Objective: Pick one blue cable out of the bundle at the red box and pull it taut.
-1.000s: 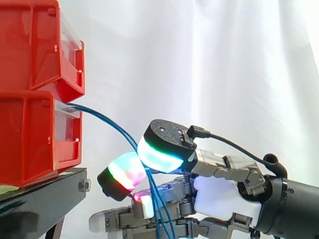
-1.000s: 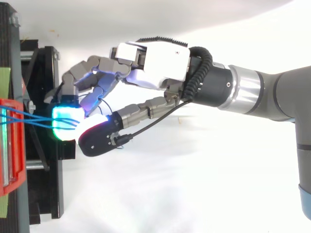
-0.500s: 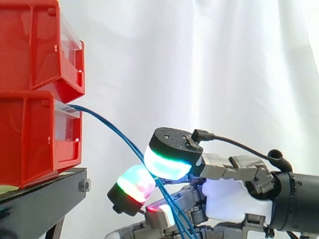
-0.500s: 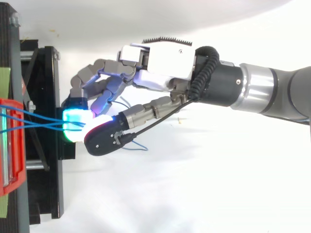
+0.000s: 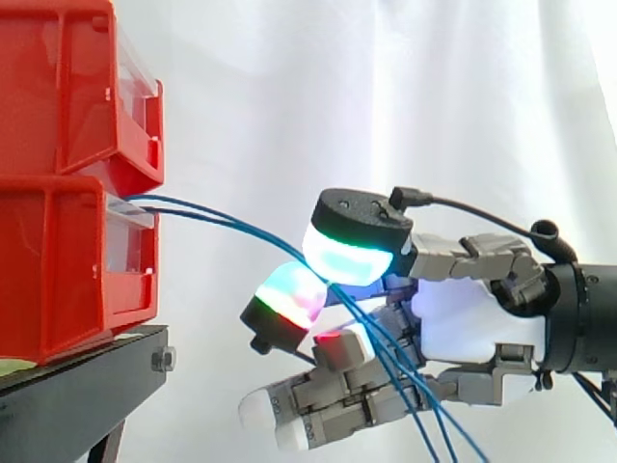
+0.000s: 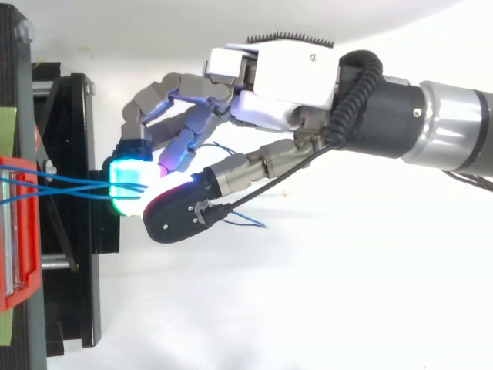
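Hand: hand [image 5: 468, 323] partly open, glowing pads pinching the thin blue cables [image 5: 212, 220] between them.
Pose: reaches in level from the right, curled fingers pointing toward 2 stacked red plastic boxes [image 5: 58, 280].
Cables: run from the lower box's front, sloping down through the pinch, hanging past the palm.
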`<state>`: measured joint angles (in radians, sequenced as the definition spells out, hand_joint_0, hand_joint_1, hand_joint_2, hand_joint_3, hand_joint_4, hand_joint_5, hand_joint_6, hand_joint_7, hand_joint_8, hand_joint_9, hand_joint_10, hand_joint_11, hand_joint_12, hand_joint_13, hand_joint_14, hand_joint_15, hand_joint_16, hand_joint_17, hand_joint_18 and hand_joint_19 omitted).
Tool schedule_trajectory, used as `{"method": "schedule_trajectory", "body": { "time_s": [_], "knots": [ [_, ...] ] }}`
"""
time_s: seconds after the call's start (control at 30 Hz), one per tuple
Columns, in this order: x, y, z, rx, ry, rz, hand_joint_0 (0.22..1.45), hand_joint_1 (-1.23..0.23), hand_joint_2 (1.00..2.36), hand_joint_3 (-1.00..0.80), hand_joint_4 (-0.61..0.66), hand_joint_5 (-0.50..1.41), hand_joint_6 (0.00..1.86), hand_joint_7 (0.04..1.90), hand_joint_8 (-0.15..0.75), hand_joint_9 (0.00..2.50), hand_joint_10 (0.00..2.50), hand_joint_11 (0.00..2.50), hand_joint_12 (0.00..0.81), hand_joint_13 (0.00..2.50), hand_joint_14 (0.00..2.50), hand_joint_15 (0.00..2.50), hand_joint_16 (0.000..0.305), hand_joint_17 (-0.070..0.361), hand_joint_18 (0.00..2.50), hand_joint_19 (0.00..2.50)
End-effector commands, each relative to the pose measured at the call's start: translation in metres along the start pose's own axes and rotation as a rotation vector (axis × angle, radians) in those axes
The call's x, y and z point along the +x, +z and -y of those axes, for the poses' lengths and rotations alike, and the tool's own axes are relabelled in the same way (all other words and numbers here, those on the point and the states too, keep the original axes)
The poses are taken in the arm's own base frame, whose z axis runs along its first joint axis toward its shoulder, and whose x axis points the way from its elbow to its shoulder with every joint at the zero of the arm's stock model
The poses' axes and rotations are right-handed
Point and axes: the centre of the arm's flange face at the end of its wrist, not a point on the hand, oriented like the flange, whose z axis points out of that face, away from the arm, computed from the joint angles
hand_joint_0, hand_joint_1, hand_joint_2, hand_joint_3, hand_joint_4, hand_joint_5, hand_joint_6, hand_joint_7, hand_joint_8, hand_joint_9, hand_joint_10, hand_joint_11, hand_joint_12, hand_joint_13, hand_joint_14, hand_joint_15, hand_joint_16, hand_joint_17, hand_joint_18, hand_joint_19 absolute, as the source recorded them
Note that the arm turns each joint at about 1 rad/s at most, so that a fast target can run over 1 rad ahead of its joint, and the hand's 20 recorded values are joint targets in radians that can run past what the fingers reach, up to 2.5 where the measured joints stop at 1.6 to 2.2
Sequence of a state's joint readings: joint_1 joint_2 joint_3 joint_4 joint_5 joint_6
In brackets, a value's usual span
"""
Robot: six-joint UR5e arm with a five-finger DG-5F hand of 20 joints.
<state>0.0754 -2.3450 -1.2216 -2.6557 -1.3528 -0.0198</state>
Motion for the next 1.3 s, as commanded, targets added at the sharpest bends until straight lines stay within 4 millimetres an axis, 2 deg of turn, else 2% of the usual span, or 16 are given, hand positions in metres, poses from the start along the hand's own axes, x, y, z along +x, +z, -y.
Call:
{"method": "schedule_trajectory", "body": {
  "time_s": [0.0,0.37,0.73,1.0,1.27],
  "knots": [
    [-0.001,-0.004,-0.014,0.013,-0.003,0.000,0.68,-0.85,1.01,-0.25,0.11,-0.16,0.90,1.06,0.370,1.12,0.01,1.19,0.378,0.60,0.01,0.30,0.058,0.131,0.44,0.21],
    [-0.004,-0.005,-0.021,0.071,-0.004,0.005,0.72,-0.88,1.01,-0.32,0.09,-0.17,0.90,1.14,0.378,1.12,0.01,1.19,0.379,0.63,0.01,0.31,0.058,0.130,0.47,0.20],
    [-0.004,-0.005,-0.021,0.074,-0.006,0.005,0.77,-0.89,1.00,-0.47,0.07,-0.17,0.91,1.04,0.371,1.09,0.01,1.18,0.374,0.66,0.01,0.31,0.058,0.130,0.51,0.19],
    [-0.003,-0.004,-0.022,0.071,-0.002,0.004,0.79,-0.91,1.00,-0.50,0.07,-0.17,0.90,1.08,0.372,1.10,0.02,1.18,0.370,0.67,0.01,0.32,0.057,0.129,0.53,0.20],
    [-0.003,-0.002,-0.025,0.068,-0.002,0.002,0.72,-0.87,1.00,-0.48,0.17,-0.17,0.90,1.13,0.375,1.12,0.01,1.19,0.375,0.68,0.01,0.34,0.057,0.129,0.54,0.24]
  ]
}}
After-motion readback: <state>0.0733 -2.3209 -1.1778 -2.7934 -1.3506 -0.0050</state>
